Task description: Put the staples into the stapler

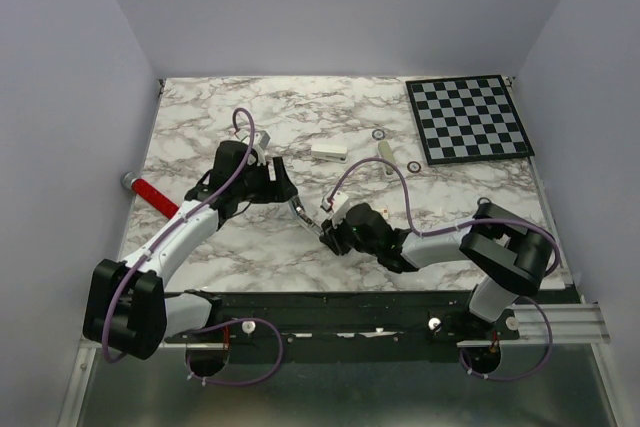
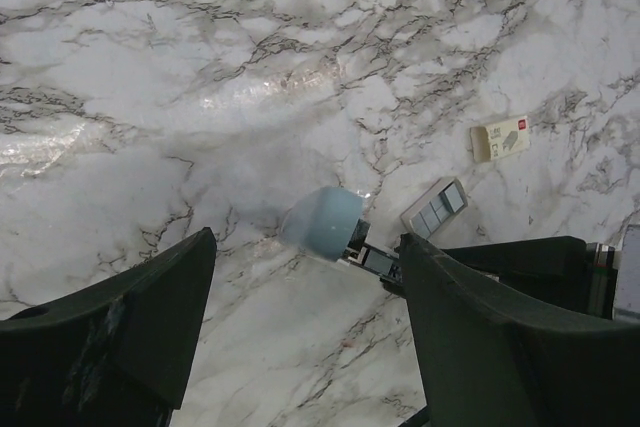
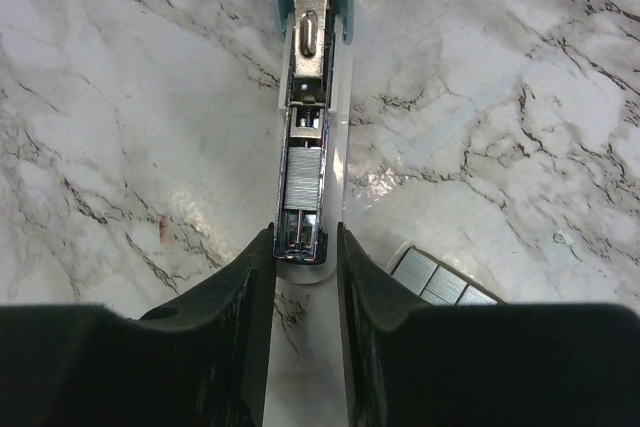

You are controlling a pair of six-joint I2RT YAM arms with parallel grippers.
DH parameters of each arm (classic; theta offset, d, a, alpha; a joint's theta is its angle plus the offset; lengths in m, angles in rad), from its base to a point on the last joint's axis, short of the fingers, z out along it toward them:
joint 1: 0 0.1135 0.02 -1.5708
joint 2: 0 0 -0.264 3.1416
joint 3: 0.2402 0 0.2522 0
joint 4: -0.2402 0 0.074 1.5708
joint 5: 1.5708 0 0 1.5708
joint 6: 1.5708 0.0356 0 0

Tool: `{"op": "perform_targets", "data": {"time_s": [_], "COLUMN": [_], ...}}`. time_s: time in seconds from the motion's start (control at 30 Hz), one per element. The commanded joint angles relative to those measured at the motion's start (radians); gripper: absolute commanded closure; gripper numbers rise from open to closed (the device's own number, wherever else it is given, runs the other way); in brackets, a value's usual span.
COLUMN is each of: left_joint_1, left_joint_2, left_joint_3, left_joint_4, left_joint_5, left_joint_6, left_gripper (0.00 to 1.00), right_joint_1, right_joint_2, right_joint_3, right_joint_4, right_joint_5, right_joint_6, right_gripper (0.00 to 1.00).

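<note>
**Right claw clamped on the open stapler, loose staples beside it**

My right claw [image 3: 303,242] is clamped on the near end of the stapler [image 3: 305,117], one finger pressed to each side of its metal channel. The stapler lies near the middle of the worktop [image 1: 200,117], somewhat toward the near edge. It points away from my right wrist and toward my left one. It is open, with the channel facing up, and a ribbed grey block sits inside the channel just ahead of my fingers. Its pale blue cover shows at the far end.

The staples [image 3: 440,282], a small flat grey strip, lie on the marble just to the right of my right finger. They are close to the stapler but not in it, and I cannot tell whether they touch my finger.

My left claw [image 2: 305,247] has its fingers wide apart and holds nothing. From its wrist camera the stapler's rounded blue tip sits just past the gap between the fingers, with neither finger touching it. In that view a small white box [image 2: 500,137] with marks lies a little beyond the staples.

A white oblong block [image 1: 330,150] rests farther toward the far edge, and a checkerboard [image 1: 468,119] fills the far right corner.
</note>
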Motion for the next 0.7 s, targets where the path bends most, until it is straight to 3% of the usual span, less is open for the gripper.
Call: {"op": "perform_targets", "data": {"time_s": [0.0,0.27,0.67], "left_joint_1": [-0.007,-0.005,-0.005], "left_joint_2": [0.005,-0.018,0.014], "left_joint_3": [0.006,-0.058,-0.1], "left_joint_4": [0.062,0.159,0.266], "left_joint_5": [0.04,0.014,-0.003], "left_joint_6": [-0.017,-0.08,-0.124], "left_gripper": [0.18,0.28,0.39], "right_joint_1": [0.007,0.007,0.007], "right_joint_2": [0.024,0.029,0.038], "right_joint_3": [0.003,0.012,0.019], "right_joint_4": [0.046,0.038,0.03], "right_joint_5": [0.037,0.033,0.017], "right_joint_6": [-0.008,-0.019,-0.023], "right_gripper": [0.66,0.76,0.79]}}
